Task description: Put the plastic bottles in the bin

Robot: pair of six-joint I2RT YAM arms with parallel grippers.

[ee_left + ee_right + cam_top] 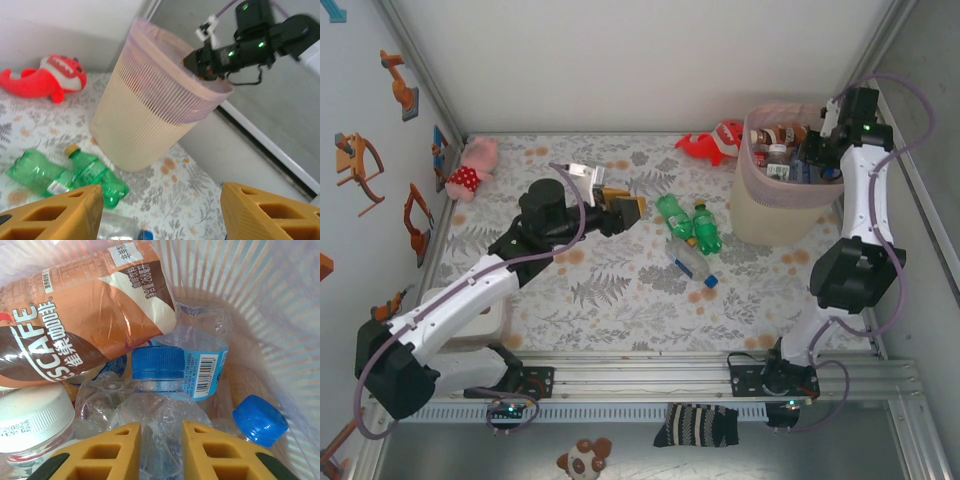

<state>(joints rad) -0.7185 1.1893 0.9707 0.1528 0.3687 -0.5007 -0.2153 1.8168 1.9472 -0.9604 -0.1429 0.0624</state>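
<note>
The right gripper (161,429), jaws drawn close together, hangs at the mouth of the bin (760,215) over piled plastic bottles (155,365). The left gripper (161,192) gapes empty above the floral tablecloth (610,300). There two green bottles (705,232) and a clear bottle (692,263) lie near the bin. White walls (620,60) enclose the table.

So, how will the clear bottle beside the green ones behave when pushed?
The clear bottle lies on its side, so it will probably roll. It looks empty, so it is likely light. Its plastic may dent when squeezed.
</note>
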